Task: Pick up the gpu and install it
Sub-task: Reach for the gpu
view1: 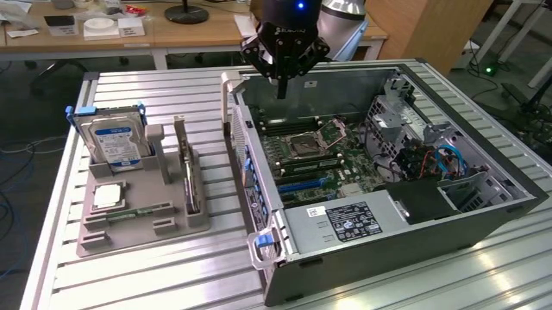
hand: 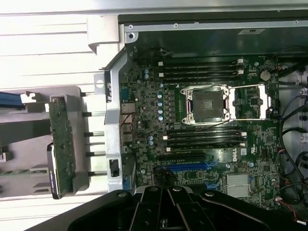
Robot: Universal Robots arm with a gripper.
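Hand [view1: 281, 92] | fingers together, holding nothing | over open case [view1: 405, 248] | gpu [view1: 191, 184] upright in holder [view1: 129, 227]

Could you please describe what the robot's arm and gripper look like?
The gripper is black, built of angular linkage bars that taper to a narrow tip. A small blue light glows on the black body above it. The arm segment is smooth silver-grey.
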